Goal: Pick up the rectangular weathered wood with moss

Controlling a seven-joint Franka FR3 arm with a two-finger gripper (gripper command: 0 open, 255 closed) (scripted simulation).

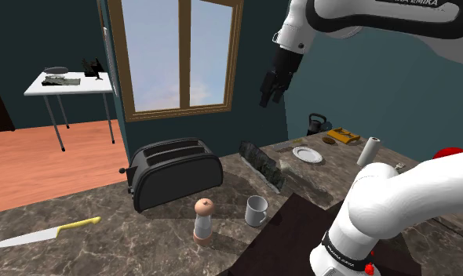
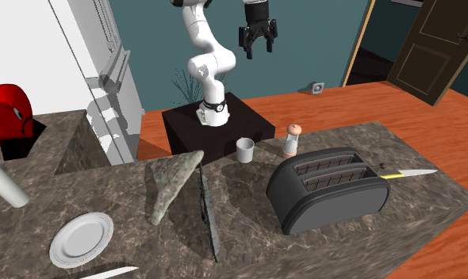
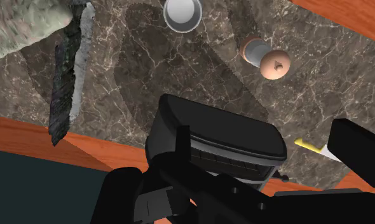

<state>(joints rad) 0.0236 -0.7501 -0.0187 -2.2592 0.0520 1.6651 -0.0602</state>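
The weathered plank (image 1: 261,165) is a thin, dark, moss-green board standing on its long edge on the marble counter (image 1: 81,204). In the second exterior view the plank (image 2: 209,214) runs toward the front edge, next to a grey-green mossy wedge (image 2: 173,186). From the wrist camera the plank (image 3: 64,86) lies far below, off to the side of the fingers. My black gripper (image 1: 267,96) hangs open high above the counter, well clear of the plank. The gripper (image 2: 256,46) holds nothing, and the gripper (image 3: 269,149) shows the toaster far beneath it.
A black toaster (image 1: 175,174) stands mid-counter. A grey mug (image 1: 257,210) and a pepper grinder (image 1: 202,219) sit near the stand. A yellow-handled knife (image 1: 49,233) lies toward the counter's end. A white plate (image 1: 307,154) and a paper roll (image 1: 369,150) are beyond the plank.
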